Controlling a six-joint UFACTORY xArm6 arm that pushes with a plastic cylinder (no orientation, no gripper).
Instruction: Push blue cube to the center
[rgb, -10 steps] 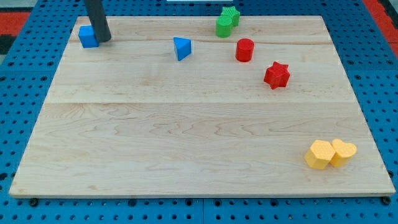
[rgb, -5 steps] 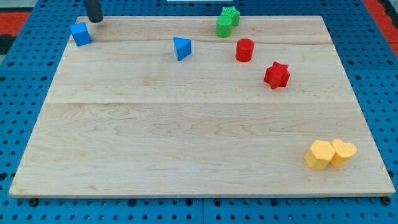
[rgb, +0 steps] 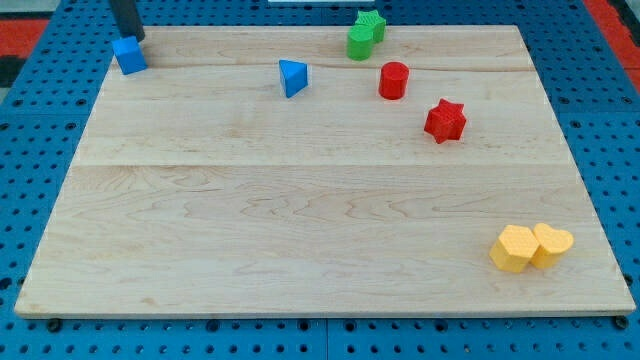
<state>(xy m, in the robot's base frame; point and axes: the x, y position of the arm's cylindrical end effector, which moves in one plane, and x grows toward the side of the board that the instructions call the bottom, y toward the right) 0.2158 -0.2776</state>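
Observation:
The blue cube (rgb: 129, 55) sits at the top left corner of the wooden board (rgb: 320, 200). My tip (rgb: 131, 37) stands right behind the cube's upper edge, at the board's top left edge, touching or nearly touching it. The rod rises out of the view's top.
A blue triangular block (rgb: 292, 77) lies right of the cube. A green star (rgb: 371, 24) and a green block (rgb: 359, 42) sit at the top. A red cylinder (rgb: 394, 80) and red star (rgb: 445, 120) lie at the upper right. Two yellow blocks (rgb: 530, 247) sit at the bottom right.
My tip moved from the cube's right side up and left to behind the cube. The blue cube shifted slightly left and up, towards the corner.

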